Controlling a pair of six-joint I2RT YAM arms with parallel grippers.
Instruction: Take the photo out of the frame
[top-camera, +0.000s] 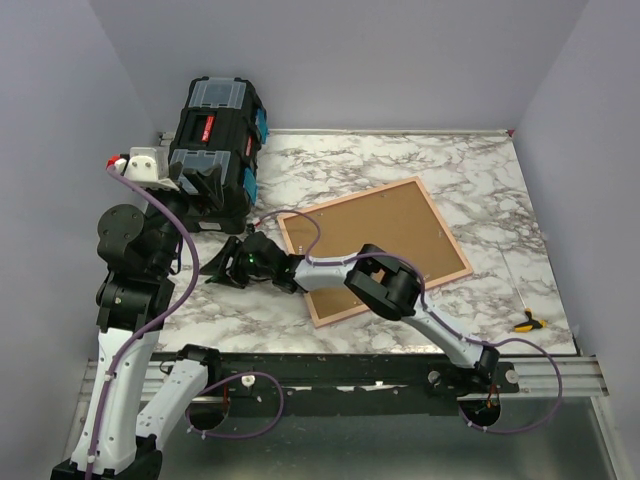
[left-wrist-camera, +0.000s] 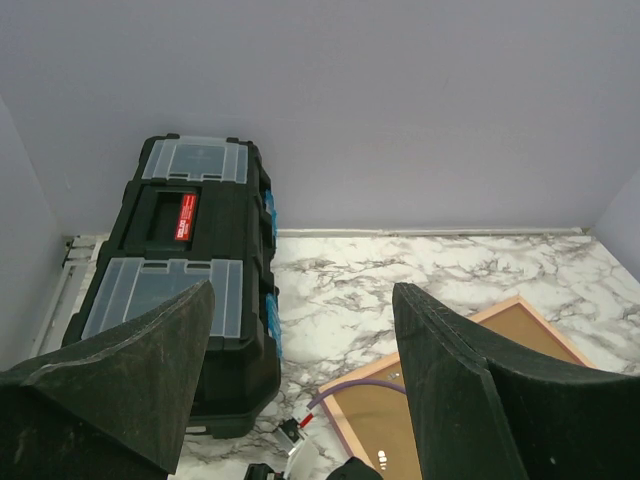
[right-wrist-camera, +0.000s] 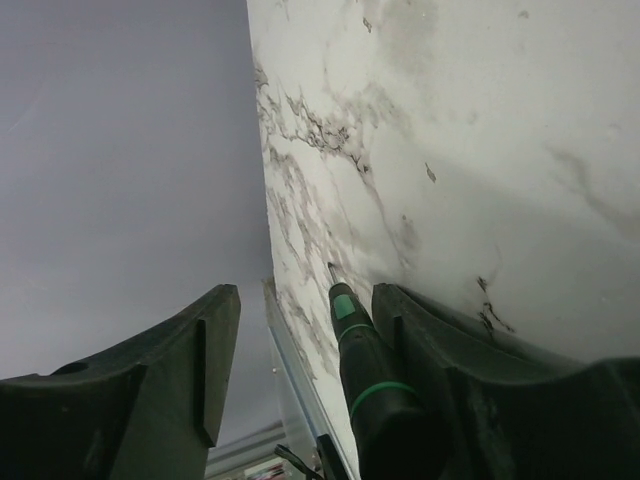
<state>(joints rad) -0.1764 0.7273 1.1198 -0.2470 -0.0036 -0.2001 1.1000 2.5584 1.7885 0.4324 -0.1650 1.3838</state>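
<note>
Pale grey arms (top-camera: 118, 385), black joints (top-camera: 386, 286), purple cables (top-camera: 190, 255).

We are seeing a table (top-camera: 440, 170) wearing a smooth white-and-grey marble-look finish with a faint sheen. The frame (top-camera: 390, 220) is showing a matt, cork-brown fibrous back inside a smooth pink rim. The toolbox (top-camera: 215, 130) is looking like hard black plastic, slightly glossy, with clear plastic lids (left-wrist-camera: 195, 160). We are finding the left gripper (left-wrist-camera: 300, 290) fingers (left-wrist-camera: 140, 370) matt black and finely grainy. The screwdriver (right-wrist-camera: 365, 380) is presenting a satin black handle with green bands and a bare metal tip.
</note>
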